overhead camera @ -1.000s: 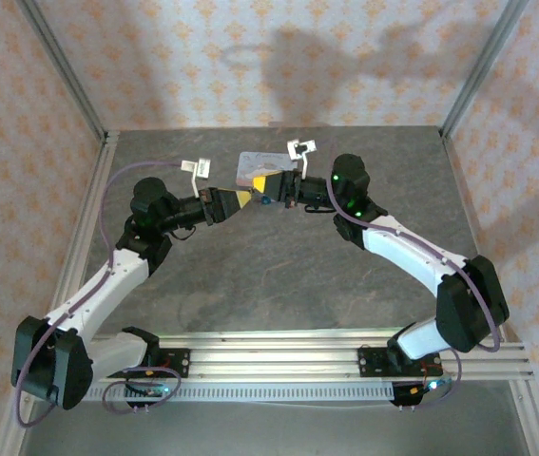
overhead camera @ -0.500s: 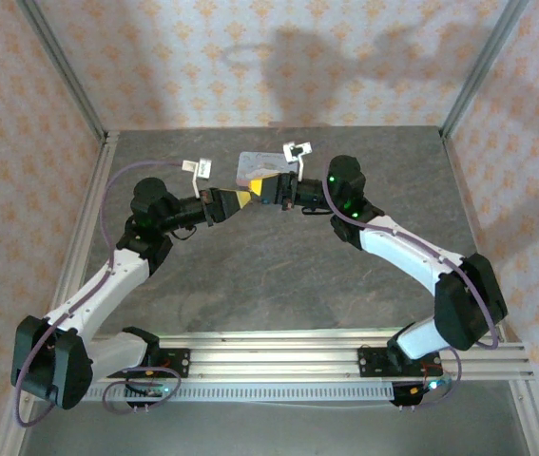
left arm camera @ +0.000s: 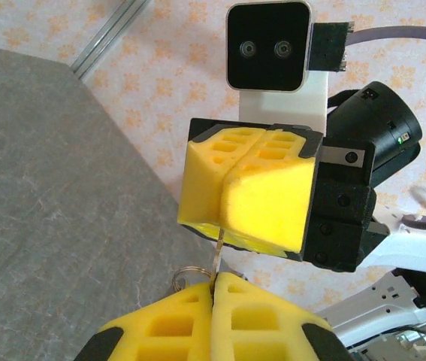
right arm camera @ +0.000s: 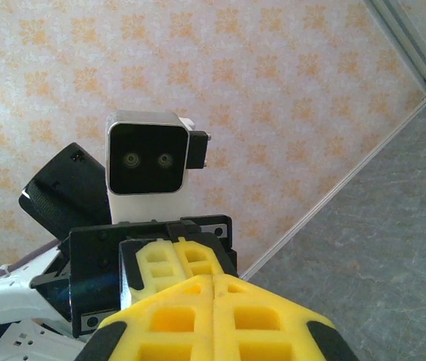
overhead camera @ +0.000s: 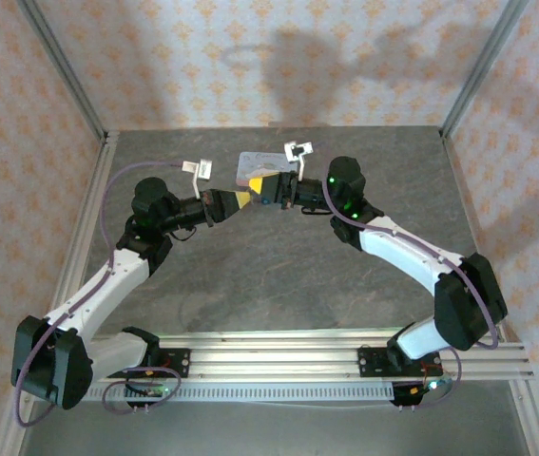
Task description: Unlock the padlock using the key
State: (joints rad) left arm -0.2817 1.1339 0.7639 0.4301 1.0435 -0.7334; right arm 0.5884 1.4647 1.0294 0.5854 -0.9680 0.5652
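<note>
Left gripper (left arm camera: 213, 282) pads have squeezed shut since before. Now they pinch the key (left arm camera: 218, 254), a thin metal sliver poking up, with its ring (left arm camera: 186, 272) at the pads' edge. The key tip touches the bottom edge of the right gripper (left arm camera: 222, 203). Its pads are pressed together too, and what they hold is hidden. Bare grey table (left arm camera: 47, 188) spreads wide on the near side, and the tin (overhead camera: 250, 163) sits just behind.

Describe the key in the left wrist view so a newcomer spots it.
Two yellow-padded grippers face each other: the right gripper above, the left gripper at the bottom edge. The key bridges the gap between them, sticking up out of the shut left gripper. It is a thin pale metal sliver beside a small wire ring, unlike the bulky yellow grippers.
</note>
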